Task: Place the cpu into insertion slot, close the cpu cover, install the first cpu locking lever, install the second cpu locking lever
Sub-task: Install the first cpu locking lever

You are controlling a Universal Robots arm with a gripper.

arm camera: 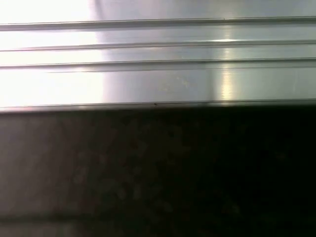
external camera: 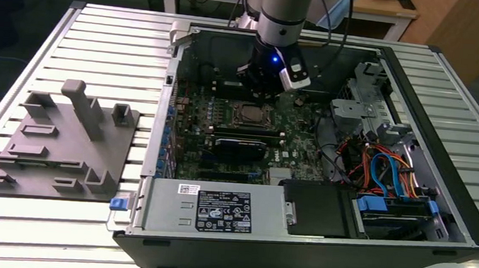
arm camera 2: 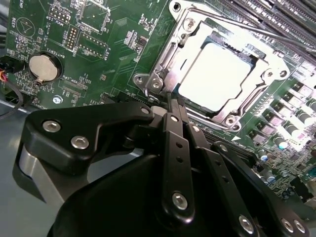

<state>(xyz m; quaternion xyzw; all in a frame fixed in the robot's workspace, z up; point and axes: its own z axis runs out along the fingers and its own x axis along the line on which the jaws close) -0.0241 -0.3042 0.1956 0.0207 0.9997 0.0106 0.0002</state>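
The cpu (arm camera 2: 217,76), a flat silver-grey square, lies in the insertion slot (arm camera 2: 213,37), whose black edge shows around it. The silvery cpu cover (arm camera 2: 190,29) is down flat over the chip, framing it. A thin locking lever rod (arm camera 2: 261,37) runs along one side of the cover. My gripper (arm camera 2: 173,101) has its black fingers (arm camera 2: 174,148) pressed together, and their tips are at a corner of the cover, beside a small lever hook (arm camera 2: 149,86). In the exterior view the gripper (external camera: 259,91) hangs just behind the socket (external camera: 250,114) inside the open computer case.
A coin battery (arm camera 2: 43,66) and long memory slots (arm camera 2: 276,15) flank the socket. A black card (external camera: 238,148), a power supply (external camera: 209,211) and a drive bay with blue and orange cables (external camera: 388,176) crowd the case. A grey fixture plate (external camera: 61,147) lies on the slatted table (arm camera: 158,54).
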